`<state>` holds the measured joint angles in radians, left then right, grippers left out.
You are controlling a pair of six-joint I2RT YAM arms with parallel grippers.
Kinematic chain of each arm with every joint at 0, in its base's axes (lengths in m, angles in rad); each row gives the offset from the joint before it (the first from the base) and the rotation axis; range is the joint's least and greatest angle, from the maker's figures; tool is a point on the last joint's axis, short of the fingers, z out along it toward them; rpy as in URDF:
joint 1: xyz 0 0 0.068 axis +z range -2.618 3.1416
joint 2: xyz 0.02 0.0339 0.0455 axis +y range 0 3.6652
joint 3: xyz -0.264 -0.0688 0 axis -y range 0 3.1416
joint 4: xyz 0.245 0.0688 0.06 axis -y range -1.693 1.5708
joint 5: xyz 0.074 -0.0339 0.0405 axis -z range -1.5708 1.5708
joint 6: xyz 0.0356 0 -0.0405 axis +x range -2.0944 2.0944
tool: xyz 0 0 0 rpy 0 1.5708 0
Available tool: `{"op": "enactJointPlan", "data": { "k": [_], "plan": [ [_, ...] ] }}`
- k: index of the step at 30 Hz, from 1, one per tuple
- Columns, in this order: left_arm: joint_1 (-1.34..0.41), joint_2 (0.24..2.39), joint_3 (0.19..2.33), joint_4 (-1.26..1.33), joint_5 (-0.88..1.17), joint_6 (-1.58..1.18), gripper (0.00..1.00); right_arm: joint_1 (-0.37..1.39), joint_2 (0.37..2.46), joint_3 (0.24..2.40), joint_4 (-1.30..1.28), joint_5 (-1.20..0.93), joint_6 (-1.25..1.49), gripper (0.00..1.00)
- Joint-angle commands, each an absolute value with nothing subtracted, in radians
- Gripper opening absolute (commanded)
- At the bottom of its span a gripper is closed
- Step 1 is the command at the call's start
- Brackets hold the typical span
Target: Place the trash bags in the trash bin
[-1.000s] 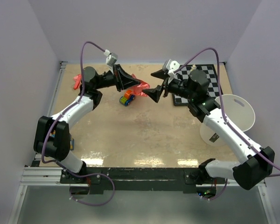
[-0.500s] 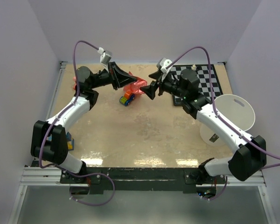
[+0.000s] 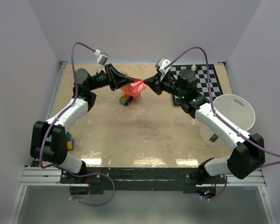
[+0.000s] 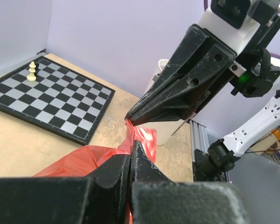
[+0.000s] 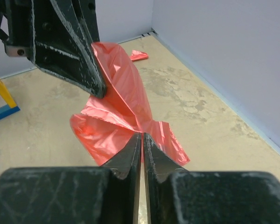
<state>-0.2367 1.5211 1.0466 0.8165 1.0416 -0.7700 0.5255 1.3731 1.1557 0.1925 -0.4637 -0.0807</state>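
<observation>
- Top external view: you have the trash bag (image 3: 134, 88) held up between the two grippers, well to the left of the trash bin (image 3: 238, 109) and farther back than it.
- Nothing pink shows inside the bin. Its white interior looks bare, so I judge that the carry across and the drop are both yet to do.
- The bin seems to stand upright with its mouth open upward. The right arm crosses in front of part of its wall.
- The left gripper (image 3: 125, 84) is closed on the bag's left end. In the left wrist view its tips are pressed together with red film caught between them.
- The right gripper (image 3: 146, 82) is closed on the opposite end. In the right wrist view it pinches a fold, and the rest of the bag spreads out beyond the tips.
- The two grippers sit near each other, so the bag hangs bunched and crumpled, not opened out.
- I cannot tell whether its lowest fold touches the desk (image 3: 144, 135).
- A toy car (image 3: 126, 99) lies just under the hanging bag, on the same far-left side of the bin.
- A chessboard (image 3: 203, 77) lies behind the bin, just to its left, and the bag would likely pass near it on the way across.
</observation>
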Motion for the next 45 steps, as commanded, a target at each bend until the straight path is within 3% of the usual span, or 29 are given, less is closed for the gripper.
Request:
{"op": "enactJointPlan", "data": {
  "k": [1, 4, 7, 19, 28, 33, 36, 45],
  "plan": [
    [-0.204, 1.467, 1.029, 0.870, 1.034, -0.805, 0.00, 0.528, 1.335, 1.164, 0.183, -0.449, -0.147, 0.14],
    [-0.201, 1.460, 1.019, 0.873, 1.028, -0.811, 0.00, 0.528, 1.345, 1.172, 0.195, -0.492, -0.118, 0.47],
    [-0.199, 1.462, 1.017, 0.873, 1.026, -0.815, 0.00, 0.528, 1.364, 1.184, 0.219, -0.532, -0.068, 0.56],
    [-0.192, 1.474, 1.029, 0.881, 1.008, -0.790, 0.00, 0.514, 1.456, 1.282, 0.247, -0.706, 0.239, 0.72],
    [-0.183, 1.480, 1.054, 0.847, 0.979, -0.743, 0.00, 0.492, 1.528, 1.330, 0.275, -0.735, 0.336, 0.76],
    [-0.172, 1.482, 1.051, 0.827, 0.953, -0.719, 0.00, 0.489, 1.522, 1.356, 0.288, -0.773, 0.322, 0.92],
    [-0.167, 1.488, 1.058, 0.821, 0.939, -0.710, 0.00, 0.491, 1.532, 1.347, 0.304, -0.796, 0.328, 0.96],
    [-0.161, 1.479, 1.075, 0.841, 0.937, -0.739, 0.00, 0.497, 1.580, 1.335, 0.342, -0.664, 0.376, 0.91]
  ]
}}
